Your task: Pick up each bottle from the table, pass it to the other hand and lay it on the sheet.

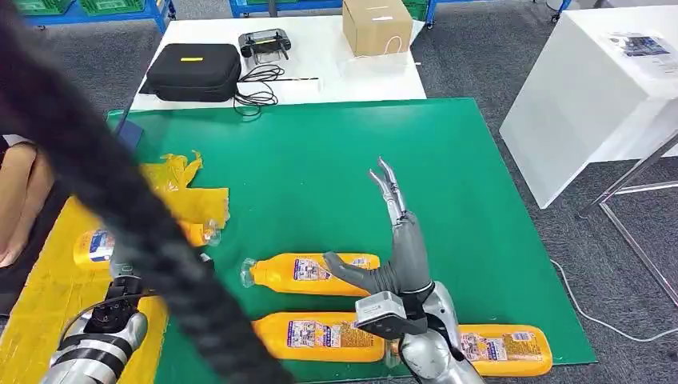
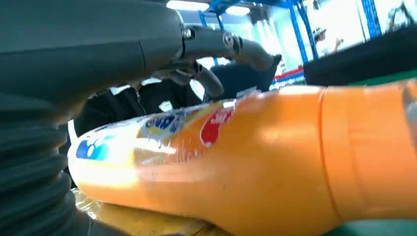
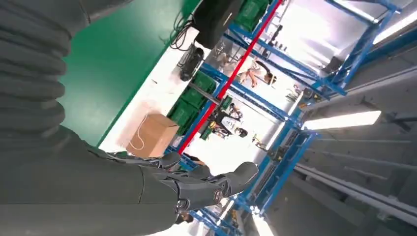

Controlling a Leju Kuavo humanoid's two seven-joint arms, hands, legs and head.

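Several orange bottles lie in the head view. One bottle point(image 1: 90, 246) lies on the yellow sheet point(image 1: 44, 296) at the left, partly hidden by a black cable. My left arm point(image 1: 100, 340) reaches up to it. In the left wrist view my left hand point(image 2: 147, 49) arches its fingers point(image 2: 246, 49) over this bottle point(image 2: 255, 162) with a gap showing under them. Three more lie on the green mat point(image 1: 320, 152): a middle bottle point(image 1: 308, 274), a near bottle point(image 1: 320, 334) and a near-right bottle point(image 1: 508, 350). My right hand point(image 1: 397, 228) hovers above the middle bottle, fingers stretched out and empty point(image 3: 196, 187).
A thick black cable point(image 1: 120, 184) crosses the head view diagonally, close to the camera. A person's arm point(image 1: 16, 200) is at the left edge. Behind the mat stand a black case point(image 1: 194, 70), a controller point(image 1: 265, 44) and a cardboard box point(image 1: 376, 26). A white table point(image 1: 592, 88) stands to the right.
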